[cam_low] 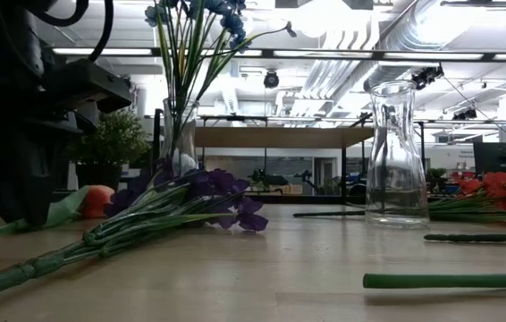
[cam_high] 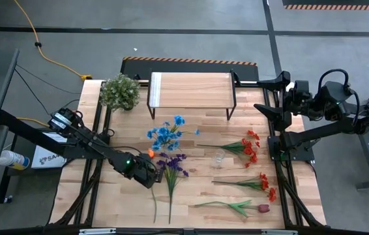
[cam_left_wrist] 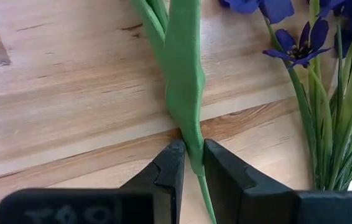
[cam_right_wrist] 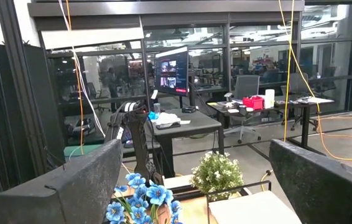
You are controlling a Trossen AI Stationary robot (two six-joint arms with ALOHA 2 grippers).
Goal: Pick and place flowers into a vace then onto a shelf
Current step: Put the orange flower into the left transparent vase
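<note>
Flowers: one blue bunch (cam_high: 169, 134) stands vased before the shelf (cam_high: 190, 89); three red stems (cam_high: 245, 147) lie right. Left tool (cam_left_wrist: 189, 163) pinches one green stem (cam_left_wrist: 184, 81); right tool (cam_right_wrist: 194, 186) gapes empty.

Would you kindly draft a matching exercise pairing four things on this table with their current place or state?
Things:
1. Blue artificial flowers
2. Purple artificial flowers
3. Left gripper
4. Empty clear glass vase

States:
A. shut on a green flower stem
B. lying flat on the wooden tabletop
C. standing in a glass vase
D. upright, holding nothing

Pairs: 1-C, 2-B, 3-A, 4-D
</note>
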